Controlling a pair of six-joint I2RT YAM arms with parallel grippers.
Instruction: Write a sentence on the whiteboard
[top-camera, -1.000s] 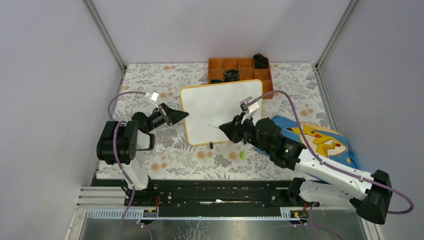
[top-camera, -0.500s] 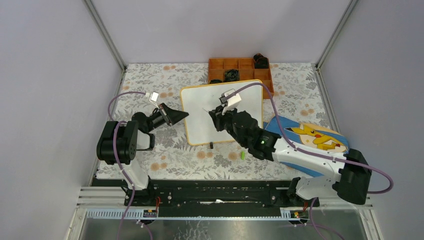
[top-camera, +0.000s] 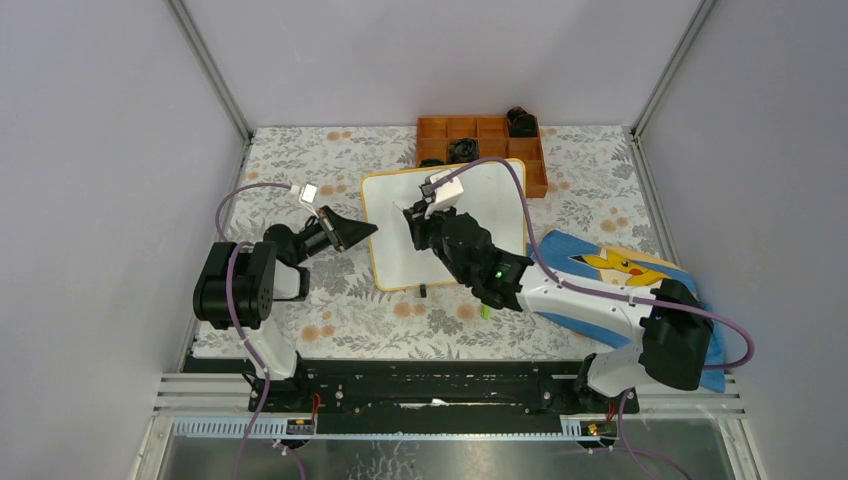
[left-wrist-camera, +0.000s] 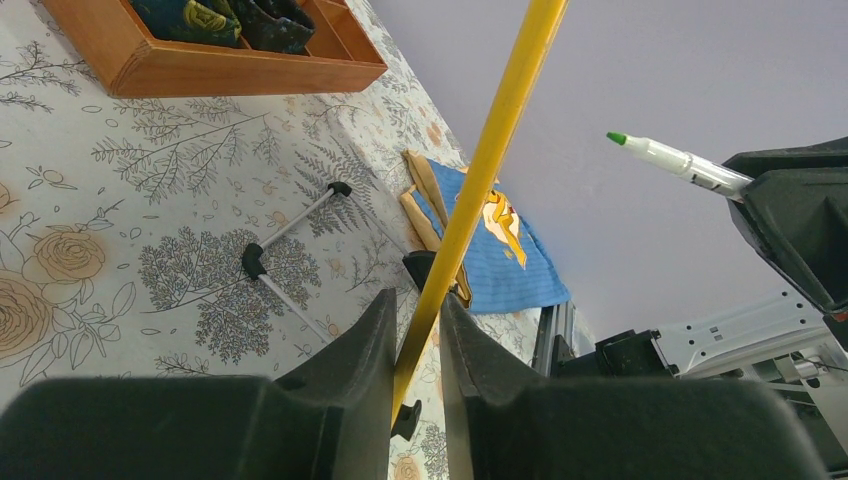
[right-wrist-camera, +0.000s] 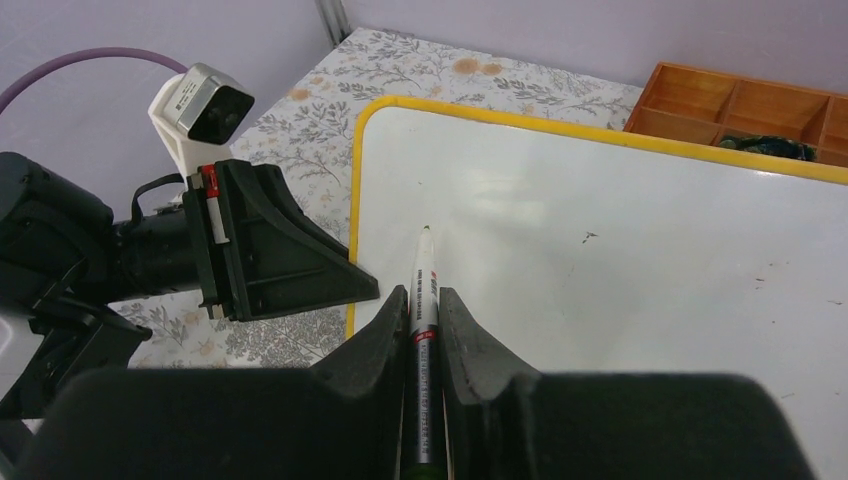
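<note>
Near the middle of the top view, finds the whiteboard (top-camera: 390, 255) propped up at a tilt on the floral tablecloth (top-camera: 330, 160), upper rim just beside the orange tray (top-camera: 480, 128). Pinches the board's left yellow frame with the left gripper (top-camera: 372, 232), fingers (left-wrist-camera: 365, 345) drawn narrow against both faces of the rim: judged a steadying hold against sliding under pen pressure. Grips the marker (right-wrist-camera: 424, 300) in the right gripper (top-camera: 410, 215), fingers closed tight on the barrel, green tip aimed at the upper left part of the white surface, a sensible start for a first line. Cannot tell from the right wrist view between tip touching and tip hovering. Shows none of the sentence on the board, only a few small specks. Leaves bare white to the right of and below the tip, room enough for 2 lines by this reading. Calls for care at 3 places: the left rim, with both grippers near each other; the top rim, close to the tray; the lower right, with the right arm crossing over the board from the blue cartoon cloth (top-camera: 640, 275). Leaves a small green piece (top-camera: 485, 311) on the tablecloth below the board, close to that arm.
</note>
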